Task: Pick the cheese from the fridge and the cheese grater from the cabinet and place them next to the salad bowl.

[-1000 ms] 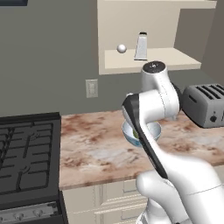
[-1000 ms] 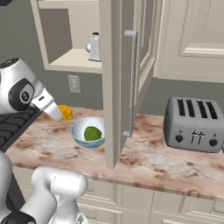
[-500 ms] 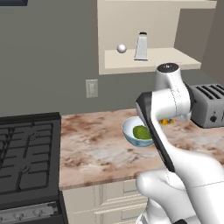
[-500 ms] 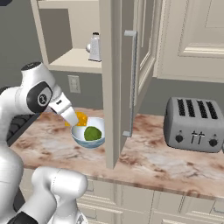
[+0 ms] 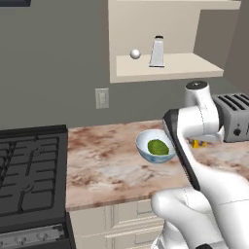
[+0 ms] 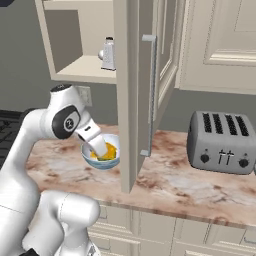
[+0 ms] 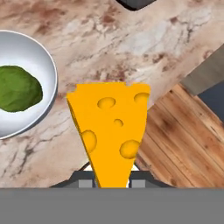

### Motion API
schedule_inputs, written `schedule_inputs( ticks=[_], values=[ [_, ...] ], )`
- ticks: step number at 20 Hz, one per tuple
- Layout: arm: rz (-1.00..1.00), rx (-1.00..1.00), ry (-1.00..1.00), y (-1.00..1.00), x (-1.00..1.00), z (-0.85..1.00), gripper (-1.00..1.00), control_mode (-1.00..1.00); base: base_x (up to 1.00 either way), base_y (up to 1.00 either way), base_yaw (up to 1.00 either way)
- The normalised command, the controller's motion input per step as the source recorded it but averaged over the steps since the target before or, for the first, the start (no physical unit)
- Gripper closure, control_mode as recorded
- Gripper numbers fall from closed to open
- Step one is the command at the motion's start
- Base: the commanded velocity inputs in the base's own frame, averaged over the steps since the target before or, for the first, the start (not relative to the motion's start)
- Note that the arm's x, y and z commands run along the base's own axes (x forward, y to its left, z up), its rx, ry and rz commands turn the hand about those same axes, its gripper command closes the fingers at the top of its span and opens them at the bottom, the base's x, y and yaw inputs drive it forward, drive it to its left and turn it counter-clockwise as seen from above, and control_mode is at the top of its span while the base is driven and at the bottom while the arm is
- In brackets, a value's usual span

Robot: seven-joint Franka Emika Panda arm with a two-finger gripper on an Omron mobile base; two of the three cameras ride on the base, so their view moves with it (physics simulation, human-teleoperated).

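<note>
Even, flat rendered light throughout, soft faint shadows, no glare, slightly coarse but sharp.

We are counting one cheese (image 7: 109, 131) wedge, one bowl (image 5: 154, 146) with one green lump (image 5: 157, 147) inside it, one grater (image 5: 156, 51) and one white ball (image 5: 135, 54) on the cabinet (image 5: 168, 67) shelf. We are also seeing one toaster (image 6: 223, 142) with four slots, one stove (image 5: 29, 170), one wall outlet (image 5: 101, 97) and one counter (image 5: 102, 165).
</note>
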Motion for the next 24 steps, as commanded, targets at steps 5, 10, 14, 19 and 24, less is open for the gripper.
schedule_inputs(
  ticks=[5, 10, 14, 19, 24],
  values=[
    [-0.02, 0.00, 0.22, -0.38, 0.18, -0.34, 1.00, -1.00, 0.00, 0.00, 0.00],
    [0.00, 0.00, 0.08, -0.26, 0.12, -0.44, 1.00, -1.00, 0.00, 0.00, 0.00],
    [0.00, 0.00, 0.00, -0.27, 0.10, -0.42, 1.00, -1.00, 0.00, 0.00, 0.00],
    [0.04, 0.03, 0.04, -0.37, 0.03, -0.31, 1.00, -1.00, 0.00, 0.00, 0.00],
    [0.11, 0.08, 0.00, -0.17, 0.26, -0.20, 1.00, -1.00, 0.00, 0.00, 0.00]
  ],
)
